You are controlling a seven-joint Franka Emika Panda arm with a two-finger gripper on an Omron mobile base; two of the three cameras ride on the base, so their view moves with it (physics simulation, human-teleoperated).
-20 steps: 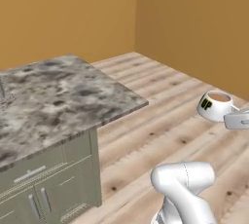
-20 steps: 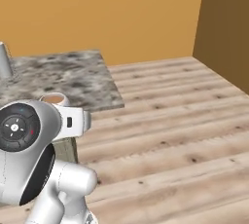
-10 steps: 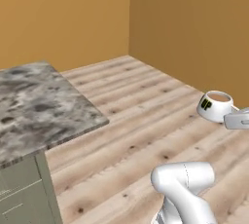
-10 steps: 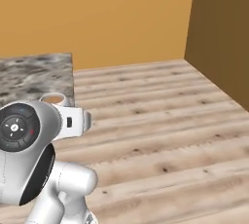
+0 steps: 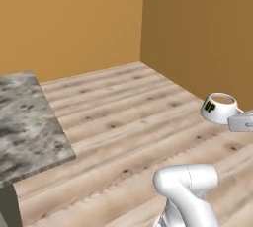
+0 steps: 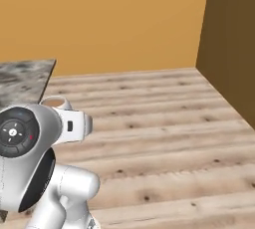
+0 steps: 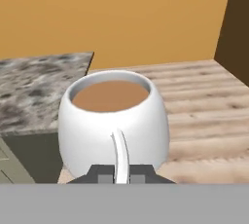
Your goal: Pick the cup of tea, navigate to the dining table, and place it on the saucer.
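Holding: cup of tea [image 7: 114, 121] pinched by its thin handle between the two closed finger tips of the gripper [image 7: 118, 173], seen from the hand view.
Cup: white, rounded, upright, brown liquid level near the rim; black-and-yellow mark on its side in the left base view [image 5: 219, 108].
Cup position: carried in the air above the wooden floor [image 5: 128, 117], at the right edge of the left base view, with a grey part of the hand just beside it on the right.
Cup in right base view: rim with brown liquid [image 6: 54, 102] peeking over the top of the arm's large white joint.
Counter: grey marbled top [image 5: 27, 127] at the left of the left base view, well apart from the cup; olive cabinet front below its edge in the hand view [image 7: 14, 164].
Counter in right base view: corner of the marbled top [image 6: 25, 76] at the left, behind the arm.
Walls: two orange-brown walls [image 5: 74, 21] meeting in a corner beyond the floor, the right one darker.
Floor: pale planks with dark knots, running across all views.
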